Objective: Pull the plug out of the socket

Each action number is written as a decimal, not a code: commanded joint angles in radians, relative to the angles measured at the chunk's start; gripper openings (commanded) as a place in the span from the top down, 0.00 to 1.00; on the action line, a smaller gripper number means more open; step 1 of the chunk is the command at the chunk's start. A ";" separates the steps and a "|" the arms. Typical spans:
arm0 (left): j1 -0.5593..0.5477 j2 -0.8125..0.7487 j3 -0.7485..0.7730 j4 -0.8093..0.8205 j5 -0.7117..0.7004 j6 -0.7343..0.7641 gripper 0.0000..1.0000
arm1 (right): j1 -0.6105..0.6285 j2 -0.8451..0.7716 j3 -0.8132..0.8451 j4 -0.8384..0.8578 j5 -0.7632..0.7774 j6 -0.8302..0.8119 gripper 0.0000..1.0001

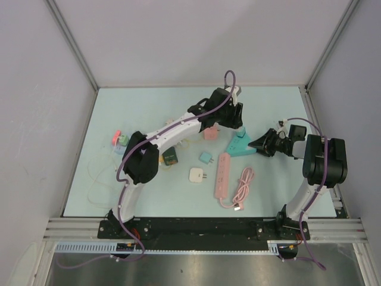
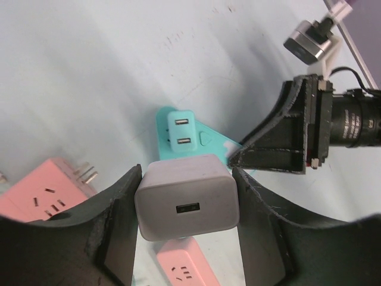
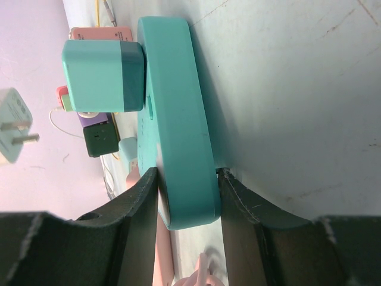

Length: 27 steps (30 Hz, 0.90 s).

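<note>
Pale green tabletop (image 1: 119, 119), grey walls round it. My left end effector (image 2: 186, 179) grips a white charger (image 2: 187, 208), a smooth rounded plastic block, above the strip. Its metal prongs (image 3: 28, 138) look bare, so I judge it pulled free. My right end effector (image 3: 187, 176) pinches the glossy teal power strip (image 3: 172, 89) down. A teal adapter (image 3: 101, 74) sits plugged in. Left to do: set the charger aside.

Two power strips, teal strip (image 1: 237, 146), pink strip (image 1: 223, 173), four chargers, two white chargers (image 2: 187, 205) (image 1: 198, 175), two teal chargers (image 3: 101, 74) (image 1: 206, 158), one pink cable (image 1: 243, 187), one green cube (image 1: 171, 156)
</note>
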 commanded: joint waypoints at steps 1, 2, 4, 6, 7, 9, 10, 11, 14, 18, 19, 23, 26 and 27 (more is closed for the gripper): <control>0.042 -0.024 0.025 0.086 -0.036 -0.045 0.99 | -0.012 0.046 -0.016 -0.077 0.235 -0.058 0.87; 0.048 -0.020 0.027 0.091 -0.032 -0.064 1.00 | -0.012 0.048 -0.016 -0.075 0.235 -0.058 0.87; 0.068 0.000 0.039 0.104 -0.009 -0.086 1.00 | -0.012 0.046 -0.016 -0.077 0.235 -0.058 0.87; 0.087 0.032 0.059 0.091 0.024 -0.095 0.99 | -0.012 0.048 -0.016 -0.077 0.234 -0.058 0.87; 0.091 0.045 0.083 0.082 0.027 -0.103 0.98 | -0.013 0.048 -0.015 -0.075 0.231 -0.058 0.87; 0.102 0.068 0.099 0.074 0.042 -0.111 0.95 | -0.013 0.049 -0.016 -0.075 0.232 -0.056 0.87; 0.105 0.086 0.108 0.071 0.051 -0.115 0.93 | -0.013 0.049 -0.016 -0.074 0.231 -0.058 0.87; 0.108 0.098 0.116 0.071 0.060 -0.117 0.92 | -0.013 0.048 -0.016 -0.074 0.232 -0.058 0.87; 0.118 0.149 0.154 0.054 0.074 -0.111 0.86 | -0.013 0.048 -0.016 -0.077 0.231 -0.056 0.87; 0.128 0.206 0.214 0.009 0.097 -0.109 0.74 | -0.013 0.048 -0.015 -0.075 0.232 -0.056 0.87; 0.128 0.210 0.214 0.009 0.100 -0.115 0.66 | -0.013 0.049 -0.016 -0.075 0.232 -0.055 0.87; 0.133 0.213 0.211 0.011 0.106 -0.121 0.48 | -0.013 0.051 -0.015 -0.075 0.231 -0.056 0.87; 0.133 0.207 0.211 0.003 0.100 -0.106 0.37 | -0.015 0.049 -0.016 -0.075 0.231 -0.056 0.87; 0.133 0.200 0.211 -0.003 0.096 -0.104 0.34 | -0.013 0.049 -0.015 -0.075 0.231 -0.056 0.87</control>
